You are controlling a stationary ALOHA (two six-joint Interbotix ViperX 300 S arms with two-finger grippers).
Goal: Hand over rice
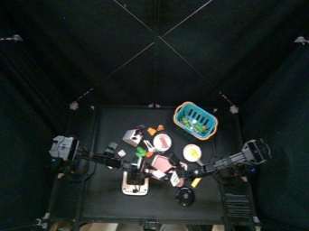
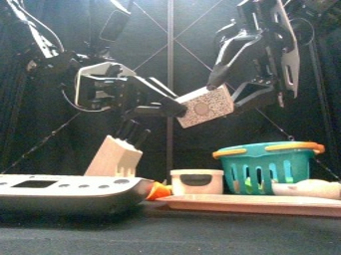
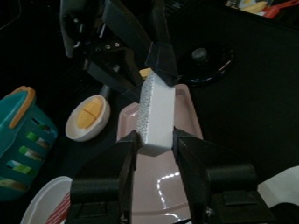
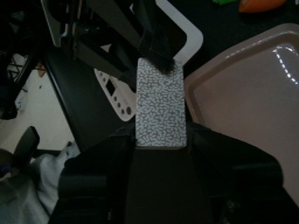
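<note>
The rice (image 2: pixel 204 107), a white oblong pack with a speckled grey face, hangs in mid-air above the table between both arms. My left gripper (image 2: pixel 170 106) reaches in from the left and is shut on one end of it. My right gripper (image 2: pixel 226 95) comes down from the right and is shut on the other end. In the left wrist view the rice (image 3: pixel 156 109) stands between my left gripper's (image 3: pixel 158 144) jaws, with the other arm's jaws at its far end. In the right wrist view the rice (image 4: pixel 162 109) sits between my right gripper's (image 4: pixel 162 144) jaws.
Below the pack lies a pink plate (image 3: pixel 146 188). A teal basket (image 2: pixel 269 164) stands on the table at the right, beside a small white bowl (image 2: pixel 197 181). A knife block (image 2: pixel 114 156) and a white flat device (image 2: pixel 60 189) are at the left.
</note>
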